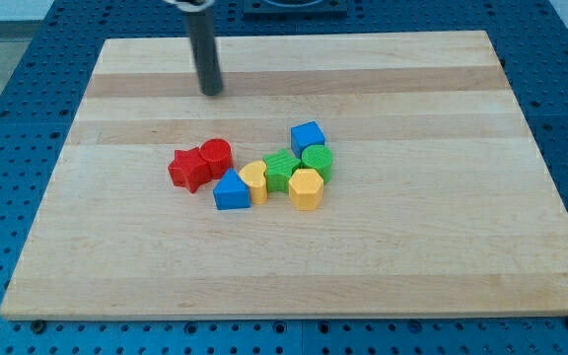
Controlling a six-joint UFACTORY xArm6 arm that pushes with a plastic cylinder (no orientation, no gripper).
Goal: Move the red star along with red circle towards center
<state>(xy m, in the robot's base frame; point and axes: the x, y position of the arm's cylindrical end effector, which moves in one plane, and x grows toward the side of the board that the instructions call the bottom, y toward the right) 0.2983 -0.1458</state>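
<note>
My tip (211, 93): bare rod end on the desk (442, 266); no gripper shows.
Red star (187, 169): below my tip, touching red circle (216, 155).
Cluster: down-right, blue triangular block (231, 191) nearest.

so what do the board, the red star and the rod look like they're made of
Board: pale wood with visible grain bands, matte finish. Red star: probably moulded or printed plastic, going by its uniform colour and soft sheen. Rod, down to my tip: dark and smooth, either metal or plastic; the picture leaves that open.
</note>
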